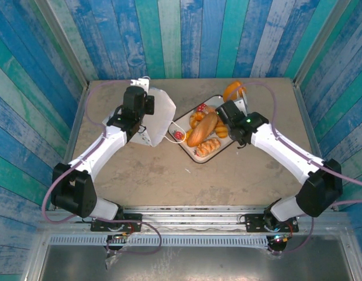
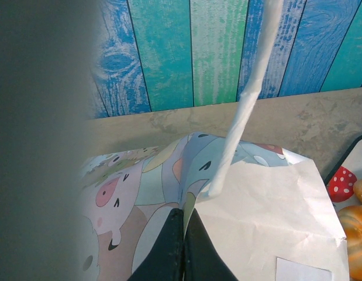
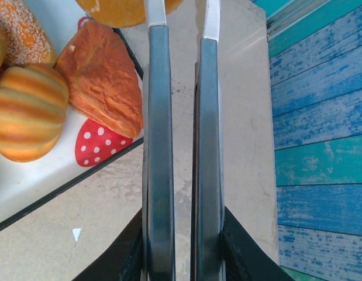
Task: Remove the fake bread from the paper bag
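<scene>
Seen from above, the paper bag (image 1: 160, 114) lies at the back left of the counter (image 1: 169, 181), under the wrist of the left arm (image 1: 104, 146); the fake bread (image 1: 202, 130) is heaped on a strawberry-print tray (image 1: 191, 153) just to its right, with one orange pastry (image 1: 233, 91) held up beyond the tray by the right arm (image 1: 280, 146). From the left wrist, the left fingers (image 2: 179, 246) are pressed together on a fold of the bag, its white handle (image 2: 245, 99) looping upward. From the right wrist, the right fingers (image 3: 158, 146) stand a thin slit apart over bare counter beside the tray, gripping the orange pastry at their tips
</scene>
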You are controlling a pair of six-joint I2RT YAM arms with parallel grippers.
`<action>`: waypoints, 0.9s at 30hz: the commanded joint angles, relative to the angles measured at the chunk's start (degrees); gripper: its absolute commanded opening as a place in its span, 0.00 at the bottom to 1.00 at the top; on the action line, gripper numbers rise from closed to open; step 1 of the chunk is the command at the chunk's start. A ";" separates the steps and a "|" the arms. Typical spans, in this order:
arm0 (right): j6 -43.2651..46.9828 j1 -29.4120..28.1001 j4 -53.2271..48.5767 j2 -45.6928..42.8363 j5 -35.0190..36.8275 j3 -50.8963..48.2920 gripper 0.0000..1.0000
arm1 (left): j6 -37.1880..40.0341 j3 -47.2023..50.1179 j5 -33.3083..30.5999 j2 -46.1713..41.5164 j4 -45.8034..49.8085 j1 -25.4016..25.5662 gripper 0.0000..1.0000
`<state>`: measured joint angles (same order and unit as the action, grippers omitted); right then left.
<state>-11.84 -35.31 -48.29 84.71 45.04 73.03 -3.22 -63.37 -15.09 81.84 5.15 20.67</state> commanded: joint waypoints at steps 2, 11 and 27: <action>1.20 0.35 3.51 2.38 2.63 3.11 0.01 | -0.81 -1.40 1.44 0.33 -1.17 -0.19 0.00; 2.80 0.50 4.68 8.54 4.29 4.25 0.01 | -1.35 -1.25 2.87 0.33 -1.35 -0.19 0.00; 5.76 -0.34 5.87 6.63 5.59 -0.88 0.03 | -1.73 -1.75 3.93 0.93 -1.66 -0.18 0.00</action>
<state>-6.87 -35.24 -43.97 94.17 48.01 73.45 -4.19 -63.37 -11.81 81.84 4.73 20.67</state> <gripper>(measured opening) 0.275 0.044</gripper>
